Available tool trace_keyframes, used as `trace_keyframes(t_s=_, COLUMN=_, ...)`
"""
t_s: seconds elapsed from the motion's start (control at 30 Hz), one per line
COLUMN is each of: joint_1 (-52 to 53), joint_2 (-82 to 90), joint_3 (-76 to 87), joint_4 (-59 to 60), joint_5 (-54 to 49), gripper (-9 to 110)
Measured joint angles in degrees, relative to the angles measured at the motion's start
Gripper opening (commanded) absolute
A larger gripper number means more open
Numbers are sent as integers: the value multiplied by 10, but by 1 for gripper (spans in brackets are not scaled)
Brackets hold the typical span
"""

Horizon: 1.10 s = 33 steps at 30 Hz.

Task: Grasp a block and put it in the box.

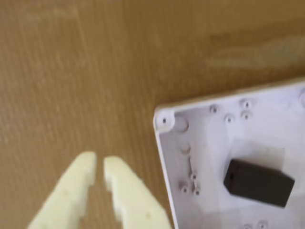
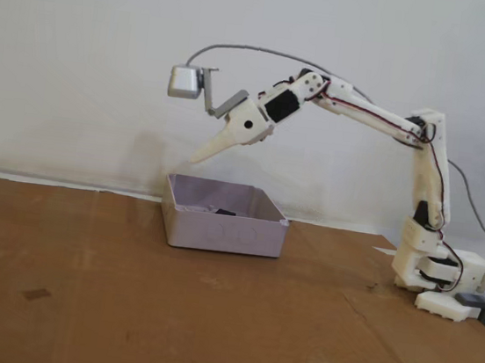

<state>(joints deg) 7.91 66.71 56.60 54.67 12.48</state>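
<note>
On the brown cardboard-covered table (image 2: pixel 208 319) sits the shallow pale lavender-grey plastic box (image 2: pixel 225 217), above it the white printed arm (image 2: pixel 365 117) with its cream pincer (image 1: pixel 99 164) nearly closed and empty – the small matte black block (image 1: pixel 259 183) lies inside the box, so the task looks done.
</note>
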Motion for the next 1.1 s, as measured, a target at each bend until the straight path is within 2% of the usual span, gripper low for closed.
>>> trace_keyframes(t_s=1.1, joint_1=-33, joint_2=426, joint_3=482, joint_4=0, joint_5=0, gripper=0)
